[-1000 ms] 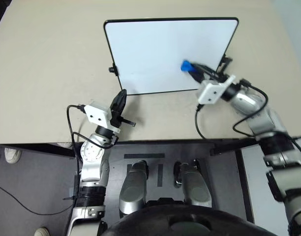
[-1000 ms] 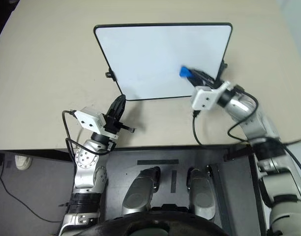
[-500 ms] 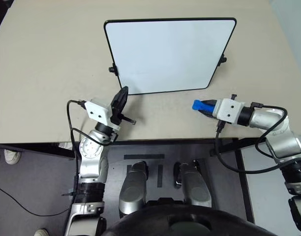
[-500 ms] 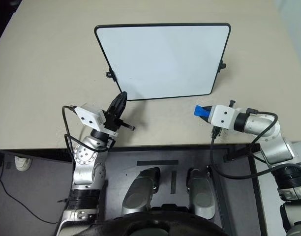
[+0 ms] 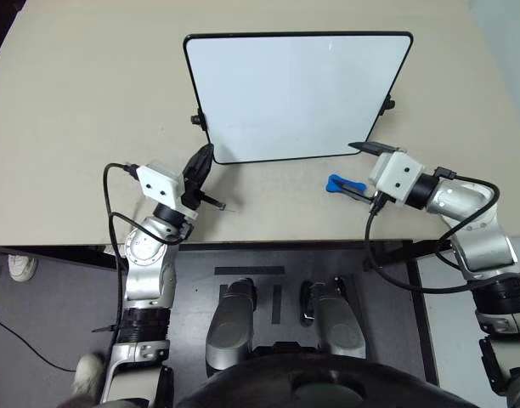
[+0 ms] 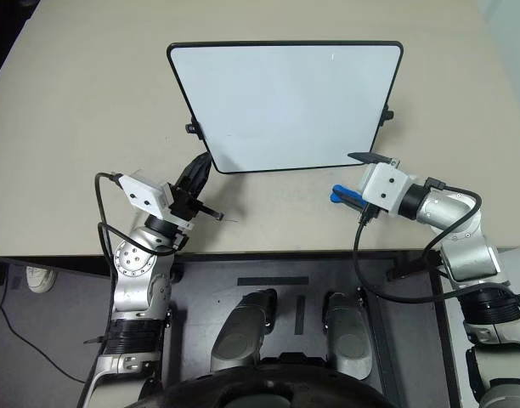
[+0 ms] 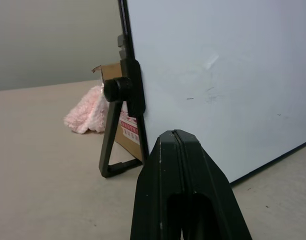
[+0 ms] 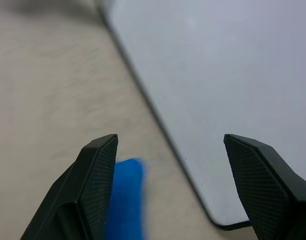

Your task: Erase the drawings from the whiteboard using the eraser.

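Eraser (image 5: 336,182): small bright blue bone-shaped block, lower right of frame.
Light, stiff; take the narrow middle. My right gripper (image 5: 359,169) gapes wide beside it; left gripper (image 5: 200,161) pinched empty.

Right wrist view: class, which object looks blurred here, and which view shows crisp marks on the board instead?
Right wrist view: the eraser is a soft blue smear beside one finger of the open right gripper, while the fingers themselves look sharp. Left wrist view: the whiteboard is in focus, with faint smudges and small dark specks visible on its surface.

Closed left end effector (image 7: 177,137) before whiteboard (image 7: 218,75)
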### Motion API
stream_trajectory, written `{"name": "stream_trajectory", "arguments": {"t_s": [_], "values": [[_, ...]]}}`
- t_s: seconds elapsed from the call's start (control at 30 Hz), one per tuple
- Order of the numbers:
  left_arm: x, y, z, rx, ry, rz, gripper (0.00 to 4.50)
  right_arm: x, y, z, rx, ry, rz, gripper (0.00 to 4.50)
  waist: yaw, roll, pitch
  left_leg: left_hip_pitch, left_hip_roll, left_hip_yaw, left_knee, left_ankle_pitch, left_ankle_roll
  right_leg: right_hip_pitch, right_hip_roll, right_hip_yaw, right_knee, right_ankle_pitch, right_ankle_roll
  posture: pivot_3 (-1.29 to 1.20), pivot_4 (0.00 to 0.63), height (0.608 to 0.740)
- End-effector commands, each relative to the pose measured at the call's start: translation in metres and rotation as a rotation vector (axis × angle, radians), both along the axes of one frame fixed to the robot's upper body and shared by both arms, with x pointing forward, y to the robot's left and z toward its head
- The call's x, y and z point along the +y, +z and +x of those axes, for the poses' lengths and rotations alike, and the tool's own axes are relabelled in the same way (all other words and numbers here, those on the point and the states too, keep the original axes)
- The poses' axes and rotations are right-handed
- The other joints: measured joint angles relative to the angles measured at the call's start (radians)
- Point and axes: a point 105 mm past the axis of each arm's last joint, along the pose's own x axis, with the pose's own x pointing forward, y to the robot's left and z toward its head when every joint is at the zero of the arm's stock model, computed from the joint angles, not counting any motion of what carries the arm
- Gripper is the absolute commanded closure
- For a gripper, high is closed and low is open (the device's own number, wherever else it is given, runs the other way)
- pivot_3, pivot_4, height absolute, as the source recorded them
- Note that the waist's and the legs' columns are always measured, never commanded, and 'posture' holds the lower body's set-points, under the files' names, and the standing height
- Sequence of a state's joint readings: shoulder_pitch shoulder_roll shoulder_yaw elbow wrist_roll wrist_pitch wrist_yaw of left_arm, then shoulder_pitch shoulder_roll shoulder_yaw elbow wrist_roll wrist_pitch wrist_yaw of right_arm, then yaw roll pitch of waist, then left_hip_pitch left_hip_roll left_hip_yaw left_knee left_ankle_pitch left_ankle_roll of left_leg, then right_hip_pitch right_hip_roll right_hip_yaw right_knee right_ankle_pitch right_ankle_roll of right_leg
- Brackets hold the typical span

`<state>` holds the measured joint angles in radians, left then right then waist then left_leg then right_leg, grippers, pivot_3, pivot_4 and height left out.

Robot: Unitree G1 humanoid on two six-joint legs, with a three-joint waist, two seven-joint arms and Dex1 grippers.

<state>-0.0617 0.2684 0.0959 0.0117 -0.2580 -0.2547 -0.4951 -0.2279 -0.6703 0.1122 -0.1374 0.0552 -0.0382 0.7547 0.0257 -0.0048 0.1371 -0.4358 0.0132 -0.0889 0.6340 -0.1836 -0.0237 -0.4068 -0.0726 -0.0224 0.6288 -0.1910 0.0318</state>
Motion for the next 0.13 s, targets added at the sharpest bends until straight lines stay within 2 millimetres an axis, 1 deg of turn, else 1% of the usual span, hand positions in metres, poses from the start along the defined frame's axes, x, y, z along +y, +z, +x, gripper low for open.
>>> {"name": "stream_trajectory", "arguments": {"t_s": [0.03, 0.13], "values": [[0.002, 0.0117, 0.0028, -0.028, -0.018, 0.003, 4.5, -0.0007, 0.0129, -0.003, -0.046, -0.028, 0.051, 0.93, 0.001, 0.0, 0.0, 0.0, 0.0, 0.0, 0.0, 0.0, 0.0, 0.0, 0.0, 0.0, 0.0, 0.0, 0.0, 0.0, 0.15, 0.74], [-0.0024, 0.0132, 0.0064, -0.026, -0.046, 0.01, 4.5, 0.0007, 0.0066, -0.0073, -0.043, -0.037, 0.048, 0.93, 0.002, 0.0, 0.0, 0.0, 0.0, -0.001, 0.0, 0.0, 0.0, 0.0, 0.0, 0.0, 0.0, 0.0, 0.0, 0.0, 0.15, 0.74]]}}
